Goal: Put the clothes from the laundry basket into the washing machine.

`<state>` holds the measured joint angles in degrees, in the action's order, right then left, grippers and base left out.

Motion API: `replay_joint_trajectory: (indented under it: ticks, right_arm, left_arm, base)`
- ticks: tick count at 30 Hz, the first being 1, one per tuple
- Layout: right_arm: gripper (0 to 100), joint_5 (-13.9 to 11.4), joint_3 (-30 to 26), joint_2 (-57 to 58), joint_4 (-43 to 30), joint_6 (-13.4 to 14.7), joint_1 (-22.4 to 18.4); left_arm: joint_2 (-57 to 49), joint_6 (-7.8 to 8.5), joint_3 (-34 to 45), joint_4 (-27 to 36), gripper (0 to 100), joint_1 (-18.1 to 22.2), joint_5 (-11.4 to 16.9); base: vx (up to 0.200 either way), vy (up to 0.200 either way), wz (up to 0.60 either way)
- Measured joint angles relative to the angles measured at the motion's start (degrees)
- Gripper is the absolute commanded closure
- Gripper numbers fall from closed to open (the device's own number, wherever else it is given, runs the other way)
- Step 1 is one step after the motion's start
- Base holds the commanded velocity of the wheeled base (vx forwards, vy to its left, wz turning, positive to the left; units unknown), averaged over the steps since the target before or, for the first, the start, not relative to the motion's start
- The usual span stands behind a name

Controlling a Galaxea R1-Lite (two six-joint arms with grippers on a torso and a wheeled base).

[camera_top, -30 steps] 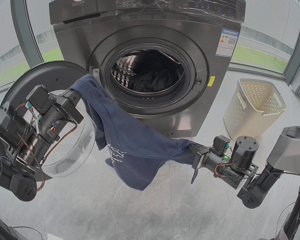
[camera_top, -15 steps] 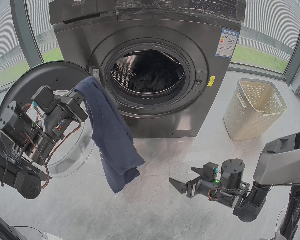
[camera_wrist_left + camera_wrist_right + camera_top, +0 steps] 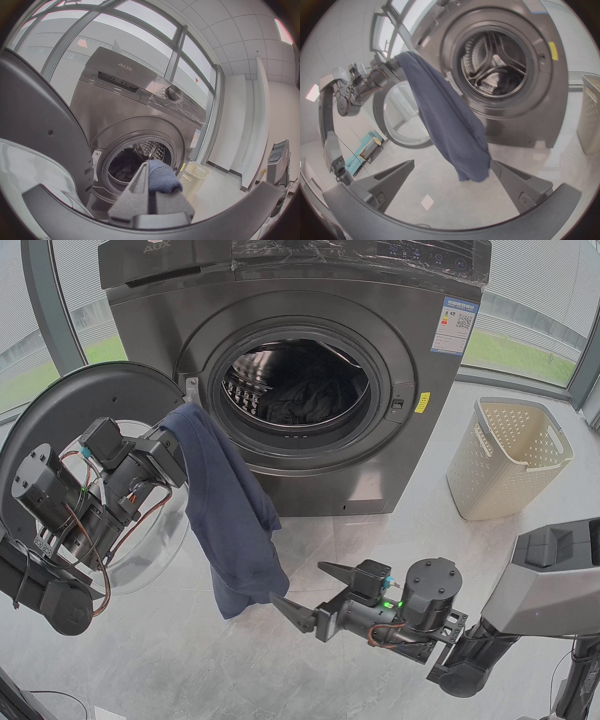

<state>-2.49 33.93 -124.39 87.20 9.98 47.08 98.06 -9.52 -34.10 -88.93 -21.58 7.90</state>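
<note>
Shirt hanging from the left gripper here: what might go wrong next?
The left gripper pinches only a small fold of the navy shirt, so it may slip out. Most of the cloth hangs below the drum opening, so it could catch on the rim. The open right gripper may miss the hem.

Daylight, bright, diffuse; source: windows behind and beside washing machine. Ceiling panel light glows near rim of left wrist view. Drum interior dim, perforated metal catching small highlights. Glare streaks on plastic film over control panel. Glossy floor mirrors pale window light. Shadows soft, weak. Navy garment dark, folds softly shaded. Both wrist views: strong fisheye, window frames bowed, black corners.
</note>
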Motion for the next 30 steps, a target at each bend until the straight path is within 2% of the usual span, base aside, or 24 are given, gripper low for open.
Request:
replay_joint_trajectory:
  ticks: [6,12,19,26,30]
  right_arm:
    - [0,-0.2,11.5,-3.4,-0.2,0.0,4.7]
    - [0,-0.3,22.7,-8.9,-1.8,-0.2,6.9]
    - [0,-0.2,35.9,-16.4,-5.0,-1.5,7.5]
    - [0,0.7,44.5,-21.6,-8.1,-2.7,7.2]
    - [0,2.5,48.5,-23.5,-9.5,-3.3,5.9]
  left_arm:
    - [0.4,0.11,-0.2,0.0,100,-0.1,-0.4]
    - [0.6,0.13,-0.7,0.0,100,-0.3,-1.0]
    - [0.6,0.17,-1.7,0.1,100,-0.8,-2.3]
    - [0.7,0.24,-2.2,0.1,100,-1.2,-2.8]
    - [0.7,0.22,-2.3,0.1,100,-1.2,-2.9]
  base:
    - [0.0,0.0,0.0]
    - [0.0,0.0,0.0]
    - [0.0,0.0,0.0]
    - [0.0,0.0,0.0]
    - [0.0,0.0,0.0]
